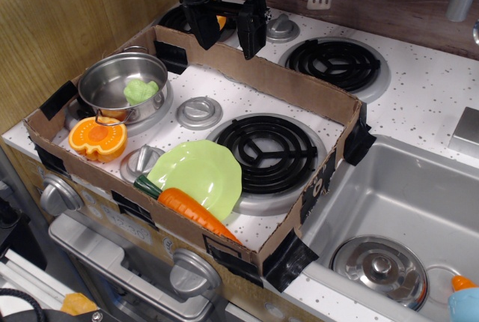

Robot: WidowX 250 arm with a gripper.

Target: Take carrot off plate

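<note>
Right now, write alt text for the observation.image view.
An orange toy carrot lies across the near edge of a lime-green plate on a toy stove inside a cardboard wall. The open black gripper hangs above the far side.

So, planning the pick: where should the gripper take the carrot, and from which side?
Grip the carrot at its thick orange part near the green stub, from above, jaws across its width. It lies flat over the plate's front edge, close to the cardboard wall.

We see open air above the plate (200,172) and carrot (196,213). The cardboard wall (258,75) rings the stovetop, tight against the carrot at the front edge; the pot (120,86) and pumpkin toy (97,138) crowd the left side.
</note>
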